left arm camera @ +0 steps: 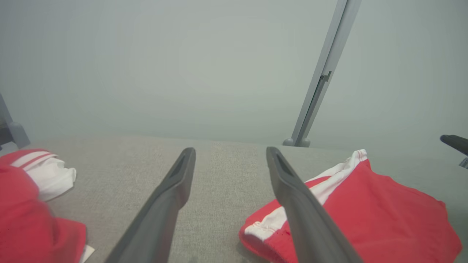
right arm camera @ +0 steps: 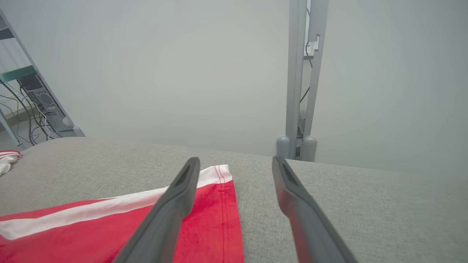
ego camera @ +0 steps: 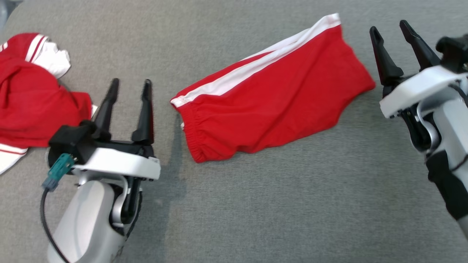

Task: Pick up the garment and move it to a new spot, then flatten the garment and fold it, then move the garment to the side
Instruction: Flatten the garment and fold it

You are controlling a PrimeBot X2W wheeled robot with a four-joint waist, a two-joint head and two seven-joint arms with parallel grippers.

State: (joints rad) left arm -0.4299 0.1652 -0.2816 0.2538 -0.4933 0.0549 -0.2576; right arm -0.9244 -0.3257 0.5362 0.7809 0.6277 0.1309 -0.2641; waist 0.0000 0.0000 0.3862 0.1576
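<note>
The garment [ego camera: 270, 95] is a pair of red shorts with a white side stripe, lying folded on the grey fabric surface [ego camera: 278, 204], elastic waistband at its left end. My left gripper [ego camera: 131, 84] stands open just left of the waistband, apart from it. My right gripper [ego camera: 390, 28] stands open just right of the hem end, also apart. In the left wrist view the garment [left arm camera: 373, 219] lies to the right of my open fingers [left arm camera: 172, 190]. In the right wrist view its hem [right arm camera: 215, 215] lies just right of my left finger [right arm camera: 175, 204].
A second red-and-white garment [ego camera: 33, 95] lies crumpled at the far left, close beside my left gripper. A grey metal post [right arm camera: 298, 73] rises beyond the surface's far edge. A rack with cables [right arm camera: 33, 98] stands at the left in the right wrist view.
</note>
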